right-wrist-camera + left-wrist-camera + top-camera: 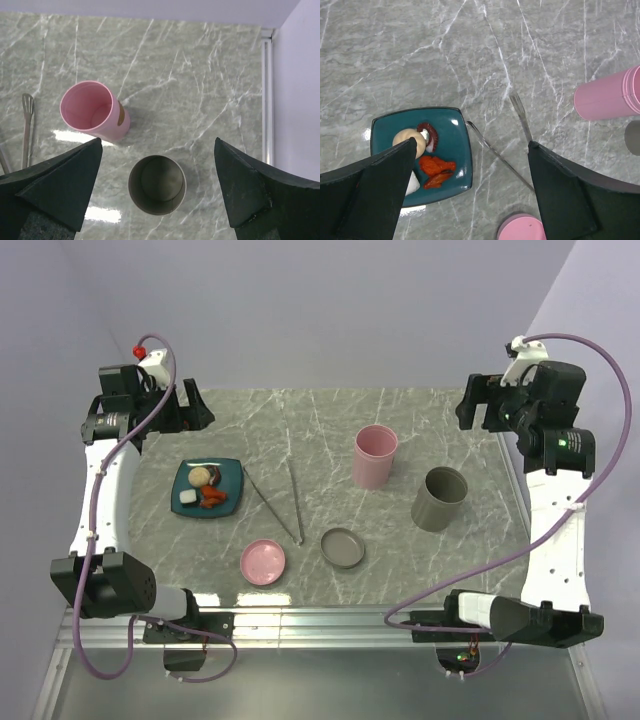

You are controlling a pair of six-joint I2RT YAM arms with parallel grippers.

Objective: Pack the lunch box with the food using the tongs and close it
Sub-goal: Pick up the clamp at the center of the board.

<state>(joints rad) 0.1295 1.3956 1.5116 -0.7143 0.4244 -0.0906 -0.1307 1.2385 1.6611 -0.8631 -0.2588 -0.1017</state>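
Closest to the arm bases, a pink lid (263,562) and a grey lid (342,547) lie flat on the marble table (430,560), apart from each other. The pink one is on the base side of the left gripper (472,145), well below it. Further out, the tongs (275,502) lie on the table under the gap between that gripper's spread, empty fingers (375,190), their joined end toward the lids. Beside them, under the gripper's left finger, sits the teal plate (460,150) with the food. It holds a white cube (187,498) partly hidden by that finger in the wrist view, red-orange bits (436,165), a round beige piece (407,137) and a dark ring-shaped piece (431,135). The grey container (157,185) stands upright and open-topped beneath the right gripper (157,142), between its fingers, which are spread wide and hold nothing. The pink container (92,110) stands beyond it, toward that gripper's left finger, also open. Both grippers hang raised near the table's far corners.
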